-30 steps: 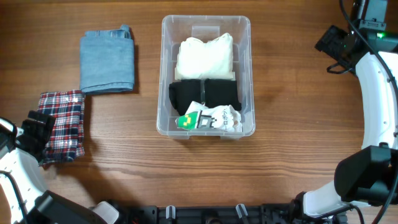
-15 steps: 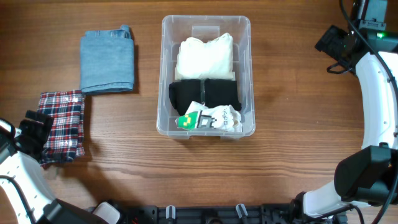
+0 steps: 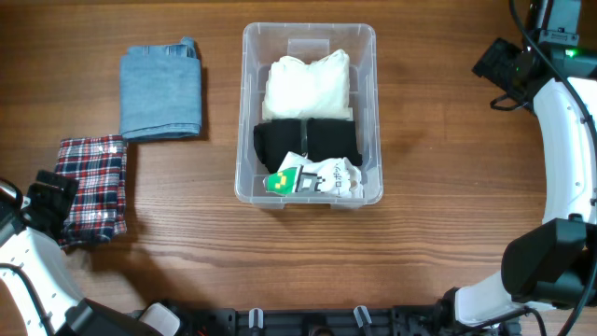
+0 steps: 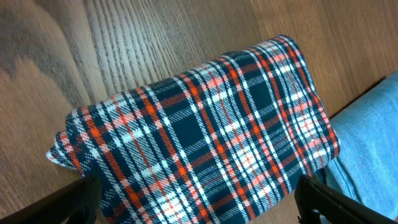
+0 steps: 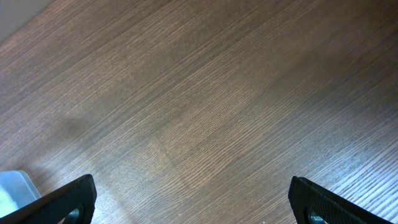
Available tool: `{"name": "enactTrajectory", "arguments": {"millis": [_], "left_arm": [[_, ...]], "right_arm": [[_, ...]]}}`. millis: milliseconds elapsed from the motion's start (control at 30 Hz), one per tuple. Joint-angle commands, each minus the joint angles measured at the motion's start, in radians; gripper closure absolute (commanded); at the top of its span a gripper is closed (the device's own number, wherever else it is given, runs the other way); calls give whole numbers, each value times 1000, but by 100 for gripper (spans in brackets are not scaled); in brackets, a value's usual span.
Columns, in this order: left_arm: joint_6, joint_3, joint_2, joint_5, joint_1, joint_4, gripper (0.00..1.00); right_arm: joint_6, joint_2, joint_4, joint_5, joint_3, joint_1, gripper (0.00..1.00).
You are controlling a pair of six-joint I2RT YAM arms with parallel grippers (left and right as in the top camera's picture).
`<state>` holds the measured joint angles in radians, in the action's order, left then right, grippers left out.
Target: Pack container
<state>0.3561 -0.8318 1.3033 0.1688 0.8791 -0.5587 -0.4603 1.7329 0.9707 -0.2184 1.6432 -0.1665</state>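
Note:
The clear plastic container (image 3: 244, 112) stands mid-table. In it lie a folded white cloth (image 3: 308, 82), a black cloth (image 3: 308, 142) and a white packet with a green mark (image 3: 312, 177). A folded red-and-navy plaid cloth (image 3: 93, 185) lies at the left, filling the left wrist view (image 4: 205, 137). My left gripper (image 3: 51, 201) is open at the plaid cloth's near left edge, its fingers (image 4: 81, 202) hovering above the cloth's left side without holding it. At the far right my right gripper (image 3: 504, 65) hangs open over bare wood (image 5: 193, 205).
Folded blue denim (image 3: 161, 91) lies behind the plaid cloth, left of the container, and its edge shows in the left wrist view (image 4: 373, 137). A corner of the container (image 5: 11, 186) shows in the right wrist view. The right arm's white links (image 3: 569, 168) run along the right edge.
My left gripper has drawn back slightly toward the table's near left edge, still open. The right arm and the clothes have not moved.

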Motion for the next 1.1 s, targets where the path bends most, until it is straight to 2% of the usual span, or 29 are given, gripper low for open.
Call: {"name": "enactTrajectory", "arguments": {"millis": [0,333,400,500,767,967,1067], "left_arm": [[-13,-13,-13,-14,7,37,0],[-16,-13,7,-14,7,211,0],[-63,-13,31,-13,7,243,0],[-115,-13,87,-13,6,255,0],[-138,-13,251,-13,6,340,0],[-192,-13,287,-12,6,365,0],[-192,-13,299,49,6,341,0]], "right_arm": [[-13,10,-3,-18,-3,-2,0],[-13,10,-3,-18,-3,-2,0],[-13,10,-3,-18,-3,-2,0],[-13,10,-3,-18,-3,-2,0],[-13,10,-3,-18,-3,-2,0],[-13,10,-3,-17,-3,-2,0],[-13,10,-3,-18,-3,-2,0]]}}
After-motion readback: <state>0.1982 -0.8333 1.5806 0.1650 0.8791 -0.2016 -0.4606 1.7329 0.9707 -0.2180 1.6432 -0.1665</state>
